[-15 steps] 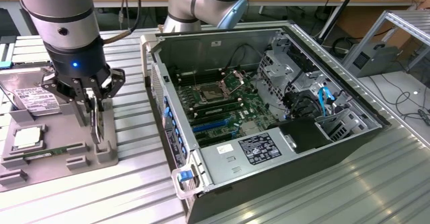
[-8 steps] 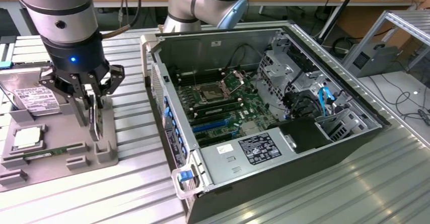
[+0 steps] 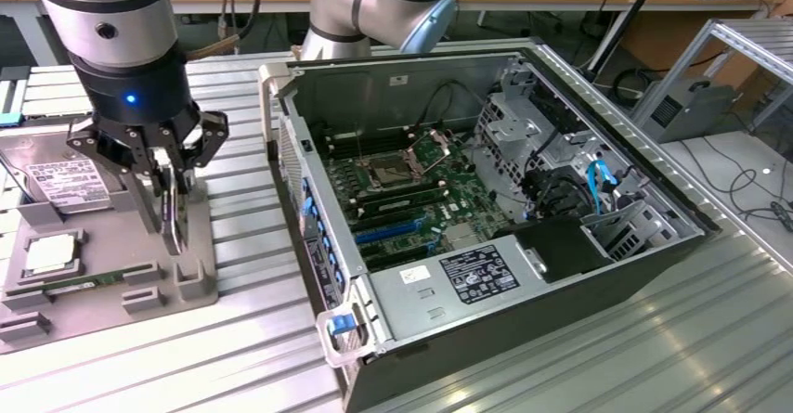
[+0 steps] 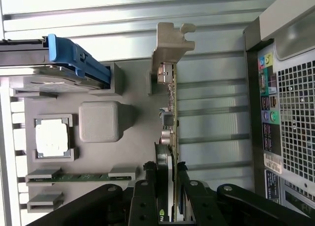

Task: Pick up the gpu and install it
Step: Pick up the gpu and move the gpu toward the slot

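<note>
Black gripper [image 3: 173, 179] clamped on the thin, flat gpu [image 4: 171, 115] — held on edge; grey moulded tray [image 4: 133, 149] beneath.

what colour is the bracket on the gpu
Silver-grey; the bracket on the gpu shows best in the wrist view.

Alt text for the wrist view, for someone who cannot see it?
The gripper clamps the gpu, a thin card seen edge-on with its metal bracket at the far end, over a grey parts tray. The tray holds a processor chip and a green memory stick; the rear panel of the computer case stands beside it.
</note>
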Controlling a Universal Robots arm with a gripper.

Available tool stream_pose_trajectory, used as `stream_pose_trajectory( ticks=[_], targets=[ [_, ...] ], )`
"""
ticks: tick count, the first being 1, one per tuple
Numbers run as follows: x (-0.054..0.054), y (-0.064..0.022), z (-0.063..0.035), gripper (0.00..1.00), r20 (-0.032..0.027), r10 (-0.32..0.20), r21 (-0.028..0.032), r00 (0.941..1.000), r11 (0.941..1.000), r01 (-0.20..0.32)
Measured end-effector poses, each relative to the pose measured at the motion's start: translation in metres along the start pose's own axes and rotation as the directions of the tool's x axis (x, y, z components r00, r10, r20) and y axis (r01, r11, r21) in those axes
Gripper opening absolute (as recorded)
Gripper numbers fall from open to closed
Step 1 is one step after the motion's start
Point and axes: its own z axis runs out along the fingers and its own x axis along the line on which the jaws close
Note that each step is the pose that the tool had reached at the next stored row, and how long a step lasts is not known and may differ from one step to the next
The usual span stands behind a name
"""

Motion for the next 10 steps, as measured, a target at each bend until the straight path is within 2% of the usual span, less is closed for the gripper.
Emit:
stream_pose_trajectory(
  ticks=[10],
  targets=[
    [0.000, 0.0008, -0.0167, 0.27, 0.0000, 0.000, -0.0006, 1.0000, 1.0000, 0.000]
  ],
)
